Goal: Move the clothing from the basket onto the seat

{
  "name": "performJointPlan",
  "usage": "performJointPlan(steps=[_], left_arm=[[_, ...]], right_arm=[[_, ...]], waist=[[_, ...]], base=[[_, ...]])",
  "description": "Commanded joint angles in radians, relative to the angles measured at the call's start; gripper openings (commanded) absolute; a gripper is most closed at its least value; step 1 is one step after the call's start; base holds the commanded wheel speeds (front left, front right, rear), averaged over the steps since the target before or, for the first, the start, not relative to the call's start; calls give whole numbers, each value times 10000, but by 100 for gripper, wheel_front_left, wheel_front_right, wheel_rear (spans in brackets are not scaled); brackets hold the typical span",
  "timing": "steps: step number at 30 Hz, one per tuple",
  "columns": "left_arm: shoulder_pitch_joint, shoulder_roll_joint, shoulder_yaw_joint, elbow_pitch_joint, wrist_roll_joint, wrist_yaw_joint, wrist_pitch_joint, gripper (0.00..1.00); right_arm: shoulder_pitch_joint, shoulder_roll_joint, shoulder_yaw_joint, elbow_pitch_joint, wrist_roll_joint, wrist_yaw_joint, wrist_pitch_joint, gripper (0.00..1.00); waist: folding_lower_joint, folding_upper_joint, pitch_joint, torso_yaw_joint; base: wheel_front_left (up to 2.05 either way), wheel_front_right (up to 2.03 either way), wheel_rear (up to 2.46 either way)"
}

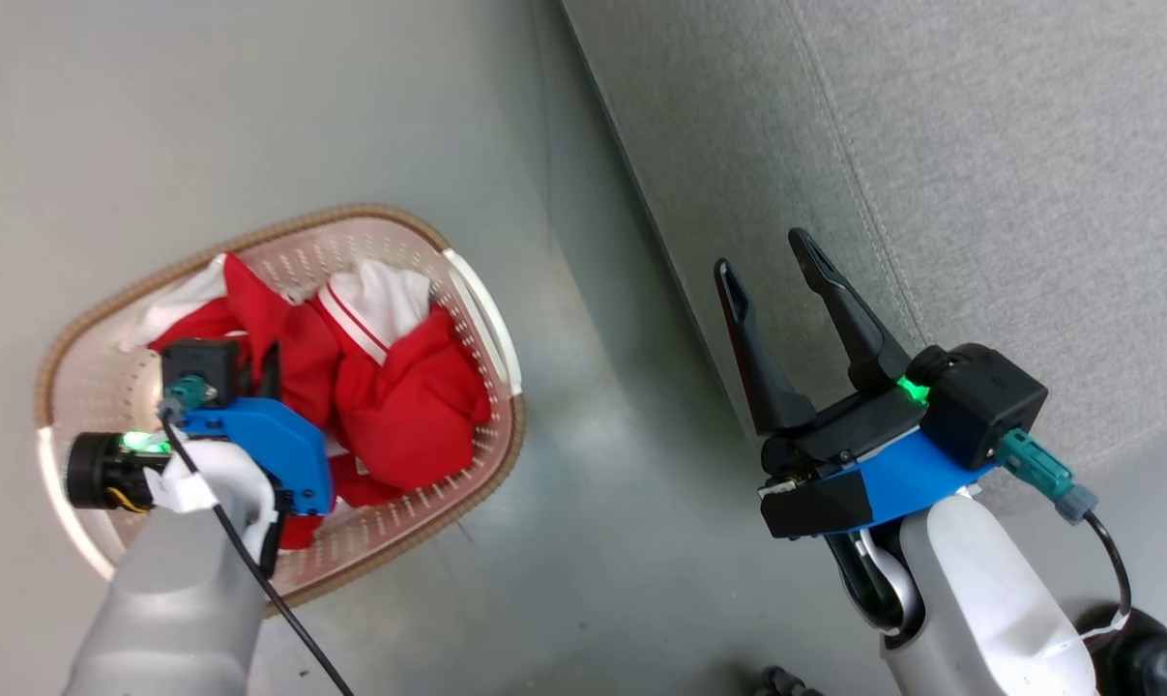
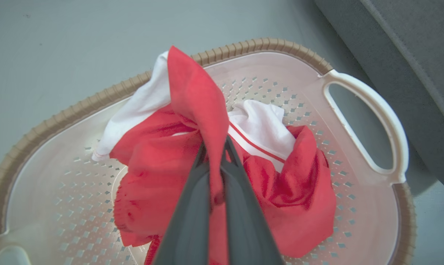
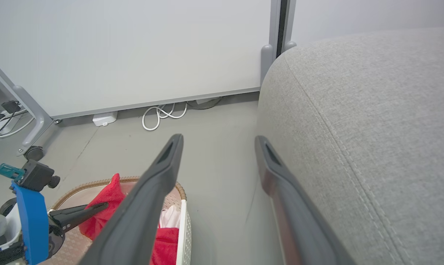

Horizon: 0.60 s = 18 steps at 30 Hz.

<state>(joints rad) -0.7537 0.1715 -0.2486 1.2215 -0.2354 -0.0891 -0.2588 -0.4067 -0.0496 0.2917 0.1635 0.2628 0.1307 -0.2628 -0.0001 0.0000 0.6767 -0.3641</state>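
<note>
Red fabric of the clothing point(image 2: 192, 103) sits bunched in the basket point(image 2: 266, 46), which stands on the floor point(image 1: 254, 97) just beside the seat point(image 1: 979, 145), so the carry across should be short. Left gripper point(image 2: 216, 141) is clamped tight on one red fold that stands up between its fingers, pinched high on the heap, likely so one garment peels away instead of the whole pile. Right gripper point(image 1: 762, 253) is spread wide and empty, hanging by the seat's front edge, probably parked clear of the lift path or ready to help lay the piece out.
</note>
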Motion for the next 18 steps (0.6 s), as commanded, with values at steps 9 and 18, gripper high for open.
performJointPlan(steps=[9,18], left_arm=[[961,-672,-201,-1379,-170,-283,-75,0],[1754,-1049,-671,-2632,-277,-417,-78,0]], right_arm=[[577,-15,-377,480,-481,1,-29,100],[1196,-16,-500,930,-750,1,-20,100]], waist=[[1,0,-2147,970],[1,0,-3737,1520]], base=[[0,0,0],[0,0,0]])
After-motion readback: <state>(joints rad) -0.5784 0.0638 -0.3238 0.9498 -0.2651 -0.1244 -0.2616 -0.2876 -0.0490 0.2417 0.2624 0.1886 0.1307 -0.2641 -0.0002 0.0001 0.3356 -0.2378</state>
